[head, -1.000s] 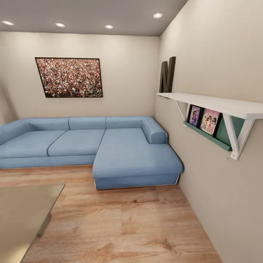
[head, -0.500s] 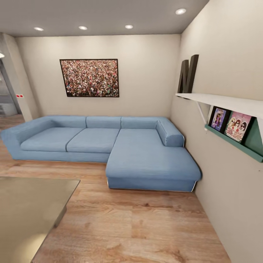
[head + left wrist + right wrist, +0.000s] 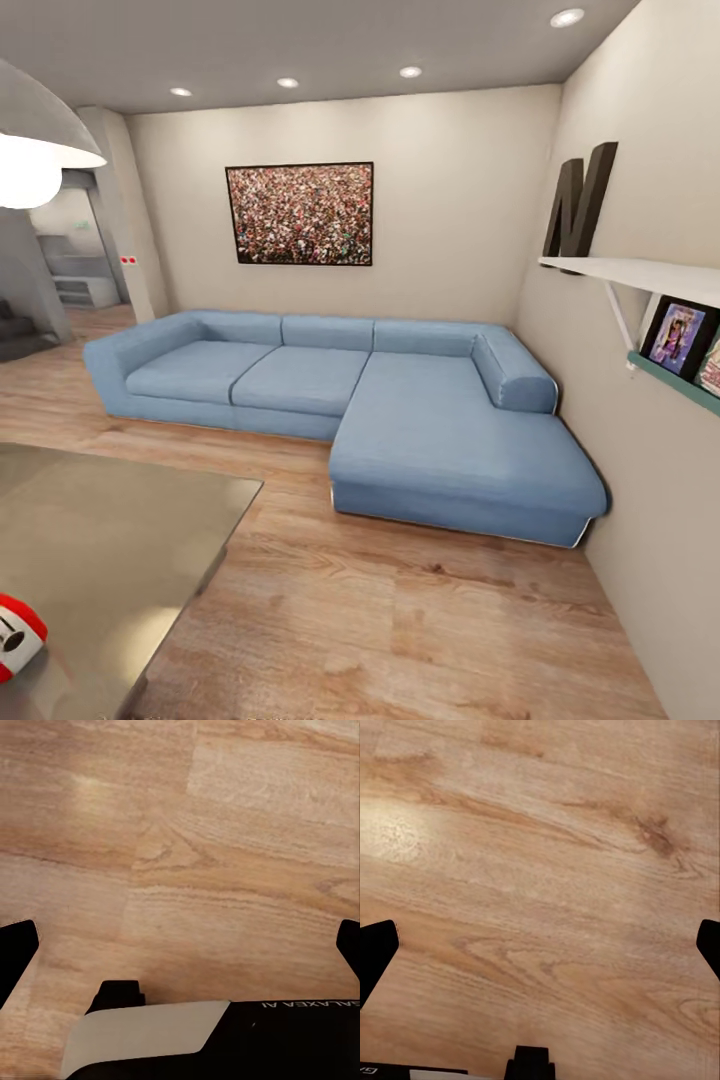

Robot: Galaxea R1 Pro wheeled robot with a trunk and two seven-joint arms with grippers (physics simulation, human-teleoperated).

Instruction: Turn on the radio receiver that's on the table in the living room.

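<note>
Lying at the near left corner of the view, cut by the frame edge: the radio receiver (image 3: 15, 634), red with white trim, resting on the grey glossy surface (image 3: 120, 540), probably within easy reach once approached. Farther right, bare wood floor (image 3: 400, 620), then the blue sofa (image 3: 400, 410) against the far wall. Left tool (image 3: 180, 949) and right tool (image 3: 540, 949) both spread wide, holding nothing, aimed down at the floor, likely kept low for travel.
</note>
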